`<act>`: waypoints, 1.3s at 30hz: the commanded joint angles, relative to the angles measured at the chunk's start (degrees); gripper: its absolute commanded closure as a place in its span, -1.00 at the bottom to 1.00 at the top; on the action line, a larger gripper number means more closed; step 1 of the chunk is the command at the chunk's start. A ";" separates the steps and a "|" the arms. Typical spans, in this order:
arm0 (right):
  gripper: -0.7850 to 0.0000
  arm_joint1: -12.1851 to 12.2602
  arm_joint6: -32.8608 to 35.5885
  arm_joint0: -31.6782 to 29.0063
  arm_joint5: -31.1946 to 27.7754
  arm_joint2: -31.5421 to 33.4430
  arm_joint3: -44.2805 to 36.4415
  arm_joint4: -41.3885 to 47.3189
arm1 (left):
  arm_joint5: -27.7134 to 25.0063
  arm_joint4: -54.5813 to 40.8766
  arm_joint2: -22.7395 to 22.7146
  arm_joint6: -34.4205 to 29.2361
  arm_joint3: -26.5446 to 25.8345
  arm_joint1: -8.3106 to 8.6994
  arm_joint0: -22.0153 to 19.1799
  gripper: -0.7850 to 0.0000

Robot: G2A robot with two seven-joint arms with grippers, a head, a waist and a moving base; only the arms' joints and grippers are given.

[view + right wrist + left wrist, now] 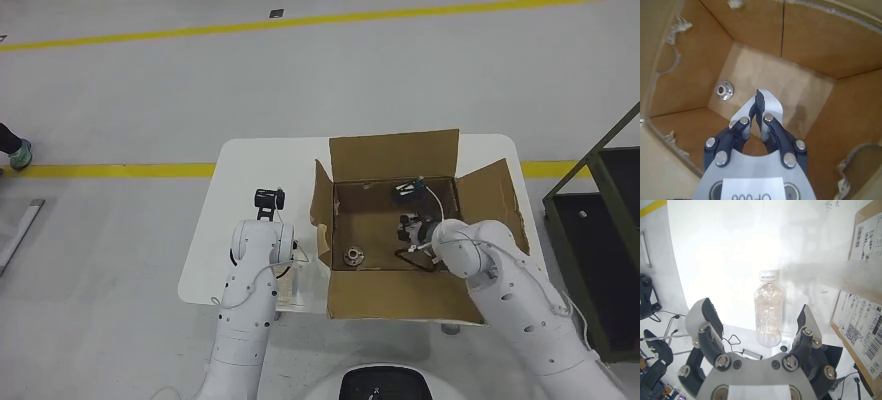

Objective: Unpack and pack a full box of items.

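Left gripper (757,305) wide open, empty, over bottle (768,313) beside box (857,321); looks light, thin-walled, slippery, crushable: take mid-body, squeeze gently.

Clear glossy plastic bottle (768,313), matt brown cardboard box (810,47), shiny metal flange (725,92).

The table (260,170) sits mid-frame in the top view, with the box (395,155) on its right half. A metal flange (353,256) lies on the box floor at lower left, near the left wall. The right gripper (408,228) hangs inside the box, right of the flange and apart from it. Left of the box, the bottle (768,311) lies on the table beside the box's outer wall, under the left gripper (756,306).
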 commanded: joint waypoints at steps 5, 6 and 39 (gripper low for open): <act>1.00 -0.05 0.03 0.42 0.49 0.07 1.03 0.43 | 0.00 0.00 0.00 0.00 0.00 0.00 0.00 -1.00; 1.00 -0.05 0.03 0.42 0.49 0.07 1.03 0.43 | 0.00 0.00 0.00 0.00 0.00 0.00 0.00 -1.00; 1.00 -4.85 15.59 17.19 16.19 -12.56 13.65 -3.43 | 0.00 0.00 0.00 0.00 0.00 0.00 0.00 -1.00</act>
